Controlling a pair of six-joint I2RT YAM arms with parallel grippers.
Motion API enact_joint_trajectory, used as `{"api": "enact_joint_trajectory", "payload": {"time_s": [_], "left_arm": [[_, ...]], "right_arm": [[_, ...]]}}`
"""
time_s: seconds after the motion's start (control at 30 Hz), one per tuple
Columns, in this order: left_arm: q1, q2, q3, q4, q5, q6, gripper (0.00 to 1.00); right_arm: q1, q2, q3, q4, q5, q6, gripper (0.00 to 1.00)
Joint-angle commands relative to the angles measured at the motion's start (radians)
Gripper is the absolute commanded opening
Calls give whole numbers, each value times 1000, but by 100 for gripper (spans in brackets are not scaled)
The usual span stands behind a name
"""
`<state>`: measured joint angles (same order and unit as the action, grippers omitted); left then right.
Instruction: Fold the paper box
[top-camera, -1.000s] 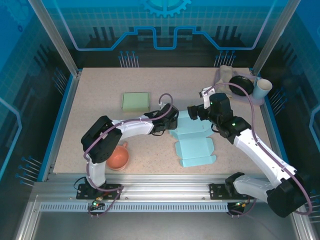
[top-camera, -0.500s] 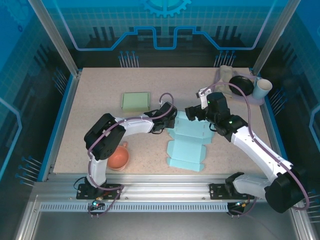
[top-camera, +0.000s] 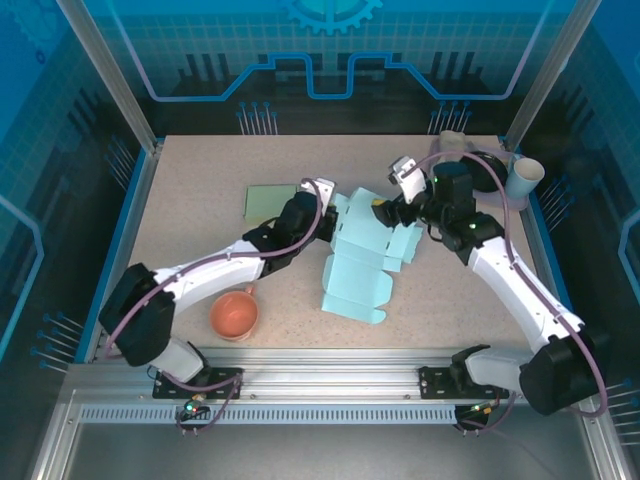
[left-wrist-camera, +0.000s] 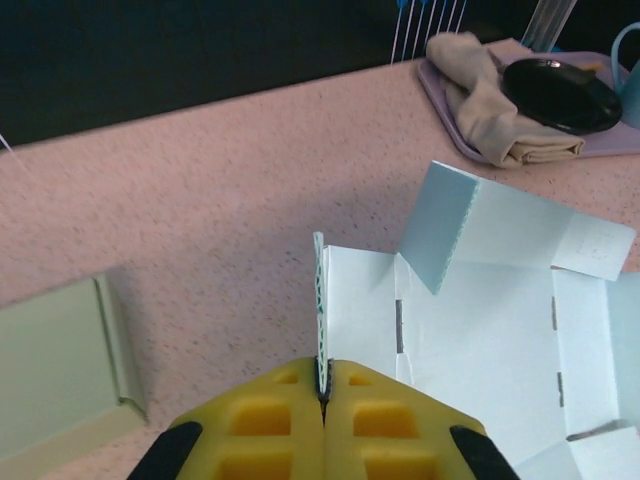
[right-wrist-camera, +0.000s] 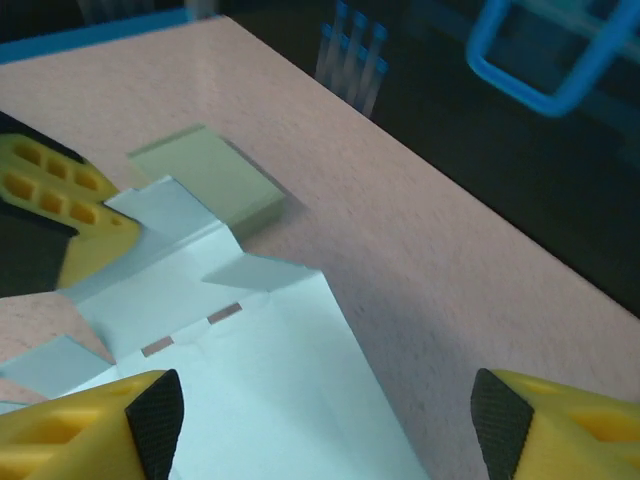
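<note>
where the paper box (top-camera: 358, 270) lies: mid-table (top-camera: 200, 170), its near end flat just right of the orange bowl (top-camera: 233, 315), its far end raised.
left gripper (left-wrist-camera: 323, 390): at the box's far-left corner, yellow pads (left-wrist-camera: 265, 420) pressed together on the thin edge of an upright side flap (left-wrist-camera: 319, 290); the sheet spreads away to its right.
right gripper (right-wrist-camera: 320, 405): over the box's far-right panel, fingers (right-wrist-camera: 80, 425) standing wide apart; the blue sheet runs beneath and between them, with no pinch to be seen.
change: a second ago the box lay flat, nearer the front and further right, and the left jaws were parted; now they have closed, the left arm has reached further out, and the box's far-left side is drawn up and leftward.
box look: pale blue card, unfolded, creased into panels with small slots along the folds; one flap bent upward.
beyond: green box just left of the left gripper; folded cloth (left-wrist-camera: 490, 100) and black disc (left-wrist-camera: 558, 92) at the far right corner.
</note>
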<state>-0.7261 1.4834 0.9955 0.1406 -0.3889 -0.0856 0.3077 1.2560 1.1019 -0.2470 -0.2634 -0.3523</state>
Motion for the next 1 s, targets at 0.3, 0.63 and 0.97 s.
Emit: {"api": "enact_joint_trajectory", "payload": {"time_s": [0.3,0.63,0.97], "left_arm": [[6,-222,-249,222,-21,148,0],[7,-281,-290,235,-30,154,0],[9,-287,-295,238,-38,152,0]], "right_arm": [[-22,256,257,-434,-209,-699,79],[-43,380,362,-541,-175,-746,70],[-44,390,386,-620,-156,-783,56]]}}
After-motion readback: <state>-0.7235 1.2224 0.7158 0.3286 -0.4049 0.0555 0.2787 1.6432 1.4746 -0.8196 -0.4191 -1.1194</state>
